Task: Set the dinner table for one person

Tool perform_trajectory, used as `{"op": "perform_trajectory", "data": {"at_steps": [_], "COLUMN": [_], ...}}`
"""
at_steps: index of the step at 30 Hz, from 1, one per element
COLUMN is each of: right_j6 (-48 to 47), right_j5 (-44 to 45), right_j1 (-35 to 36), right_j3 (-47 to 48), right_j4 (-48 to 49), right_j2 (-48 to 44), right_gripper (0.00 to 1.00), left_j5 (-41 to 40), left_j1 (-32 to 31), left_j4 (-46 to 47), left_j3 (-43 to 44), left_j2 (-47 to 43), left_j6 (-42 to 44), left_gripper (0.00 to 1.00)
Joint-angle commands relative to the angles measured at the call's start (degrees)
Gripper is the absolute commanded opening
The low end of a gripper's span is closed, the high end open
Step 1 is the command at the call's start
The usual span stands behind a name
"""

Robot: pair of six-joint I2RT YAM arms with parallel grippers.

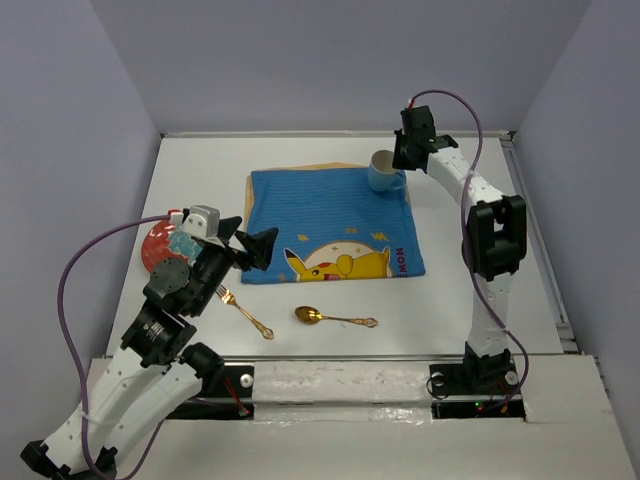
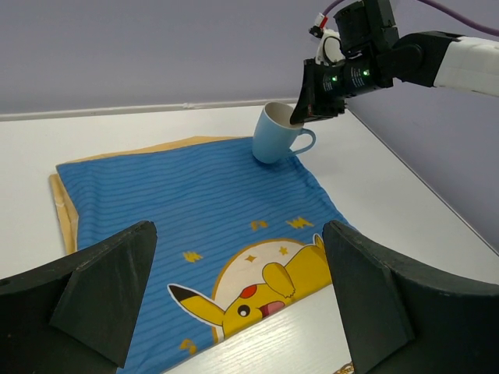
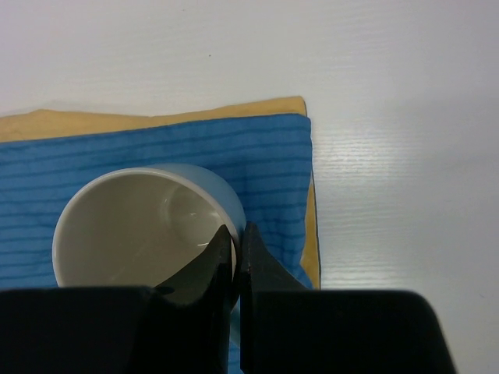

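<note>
Placing mug (image 1: 383, 172): rim is clamped by right gripper (image 3: 238, 234), placemat (image 1: 330, 215) beneath; release is needed next. Left gripper (image 2: 238, 257) is empty, jaws spread wide.

The left arm (image 1: 185, 278) is covering most of your red plate (image 1: 154, 244) and the fork (image 1: 250, 315)'s tines; the right gripper (image 3: 238, 234) is blocking part of the mug (image 3: 132, 226)'s rim.

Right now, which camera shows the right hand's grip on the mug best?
The right wrist view: the right hand pinches the mug by its rim, one finger inside, one outside. The left wrist view shows that grip side-on from afar; the top view shows both small, fingers indistinct.
</note>
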Motion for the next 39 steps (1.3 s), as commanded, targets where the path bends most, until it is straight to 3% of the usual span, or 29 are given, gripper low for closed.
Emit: {"op": "perform_trajectory", "data": {"at_steps": [1,14,16,17,19,20,24,29,32,36,39], "right_j6": [-0.54,-0.28,0.07,0.16,0.33,0.42,-0.19,0.16,0.77,6.21,12.71], "right_j5": [1.66,3.42,3.68,4.03,4.29,4.64,4.39,0.0,-1.32,-7.56,-13.1], "right_j1": [0.4,0.4,0.4,0.4,0.4,0.4,0.4,1.7,4.34,12.49,20.92], "right_j3": [5.13,5.92,6.36,6.71,6.89,7.07,7.42,4.97,-0.65,-11.1,-17.8], "right_j4": [3.13,2.16,1.9,1.81,1.63,1.63,1.54,1.98,5.31,13.57,26.37], "right_j2": [-0.09,4.3,4.65,4.65,4.48,4.13,2.02,-4.74,-11.33,-17.75,-18.03], "right_gripper": [0.0,0.0,0.08,0.19,0.31,0.44,0.65,0.76,0.77,0.76,0.71], "left_j5": [-0.13,-0.57,-0.66,-0.66,-0.66,-0.75,-0.66,-1.1,-2.06,-4.17,-7.15], "left_j1": [0.44,0.61,0.53,0.61,0.61,0.7,1.05,1.58,2.1,3.16,4.39], "left_j4": [2.1,1.92,1.92,1.92,1.92,1.92,1.92,1.92,1.92,2.54,3.5], "left_j3": [0.13,0.13,0.13,0.22,0.13,0.13,0.22,0.22,0.31,0.48,0.48], "left_j2": [0.42,0.16,0.16,0.25,0.25,0.16,0.25,0.16,-0.19,-1.25,-2.65], "left_j6": [0.83,0.83,0.75,0.75,0.83,0.83,0.75,0.75,0.48,-0.66,-2.5], "left_gripper": [0.99,0.99,0.99,0.99,0.99,0.99,0.99,0.99,0.99,0.99,0.99]}}
